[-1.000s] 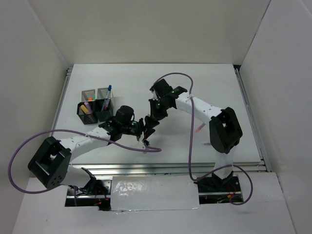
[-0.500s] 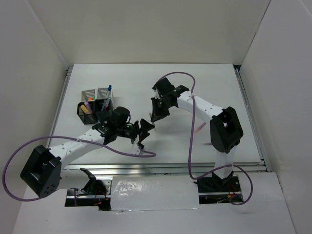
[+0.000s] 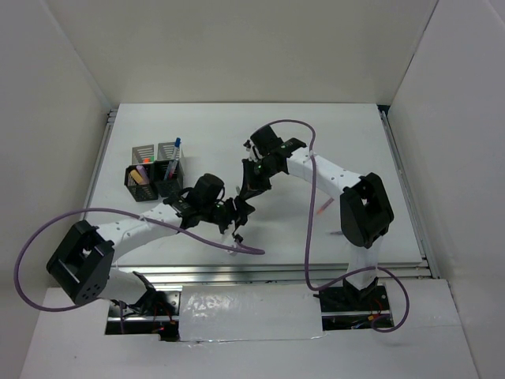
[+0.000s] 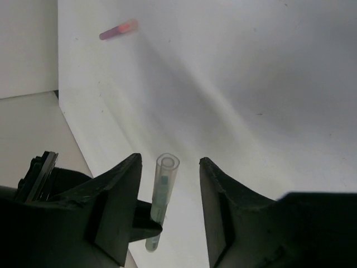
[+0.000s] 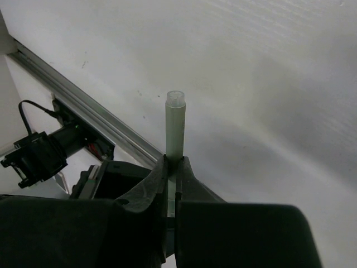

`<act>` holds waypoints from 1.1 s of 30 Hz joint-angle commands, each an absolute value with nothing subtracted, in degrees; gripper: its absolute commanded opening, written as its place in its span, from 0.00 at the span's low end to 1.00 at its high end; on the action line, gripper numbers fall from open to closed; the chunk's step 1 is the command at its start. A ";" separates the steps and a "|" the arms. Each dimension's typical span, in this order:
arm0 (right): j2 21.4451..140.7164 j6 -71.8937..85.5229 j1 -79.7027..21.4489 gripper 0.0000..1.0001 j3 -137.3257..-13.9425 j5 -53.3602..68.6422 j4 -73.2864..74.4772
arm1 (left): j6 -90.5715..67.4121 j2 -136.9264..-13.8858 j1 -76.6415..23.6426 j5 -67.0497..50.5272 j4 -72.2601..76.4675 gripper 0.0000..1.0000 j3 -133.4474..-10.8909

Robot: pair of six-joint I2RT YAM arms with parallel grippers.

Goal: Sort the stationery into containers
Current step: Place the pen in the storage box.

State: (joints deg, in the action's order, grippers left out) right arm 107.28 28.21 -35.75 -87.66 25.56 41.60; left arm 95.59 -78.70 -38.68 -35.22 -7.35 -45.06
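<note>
- The right end effector [image 5: 172, 162] is closed on a pale, see-through pen [image 5: 174, 125]. Its fingers pinch the lower barrel, and the upper part stands clear above them.
- The left end effector [image 4: 170, 162] is open. One finger [image 4: 120, 195] stands on each side of the same pen [image 4: 162, 192], with a gap visible on both sides and no contact.
- In the top view the two end effectors, left [image 3: 238, 215] and right [image 3: 248, 189], meet just beside each other above the middle of the table [image 3: 197, 126].
- The pen is held off the table, between the two arms.
- The four mesh pen cups [image 3: 154, 170] stand in a cluster on the left part of the table, well apart from the pen. Several pens already stand in them.
- An orange and purple marker [image 4: 118, 29] lies flat on the table, well apart from the left fingers.
</note>
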 commanded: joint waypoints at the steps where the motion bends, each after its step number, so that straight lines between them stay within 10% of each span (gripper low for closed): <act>1: 104.68 29.53 -36.03 0.00 -88.68 28.48 42.01 | 98.52 -80.59 -39.99 -33.93 -6.25 0.56 -47.20; 7: 105.64 30.32 -36.12 0.03 -88.06 29.53 42.01 | 97.73 -79.63 -41.04 -31.55 -4.22 0.17 -46.06; 10: 106.78 29.80 -34.72 0.31 -89.29 31.19 42.54 | 96.77 -77.35 -42.18 -30.51 -3.44 0.00 -44.39; 14: 108.01 25.15 -29.02 0.50 -94.81 34.53 44.29 | 89.77 -69.47 -44.21 -29.71 -0.63 0.00 -40.96; 19: 106.88 15.21 -13.74 0.46 -102.74 23.22 46.24 | 46.92 -62.67 -42.64 -24.01 4.74 0.00 -46.30; 23: 100.47 15.91 -1.07 0.45 -99.06 23.03 40.00 | 12.23 -60.21 -25.55 -26.62 14.97 0.00 -48.70; 33: 88.33 4.75 0.79 0.48 -87.82 13.89 36.57 | -14.41 -74.32 5.08 -38.93 28.12 0.00 -52.46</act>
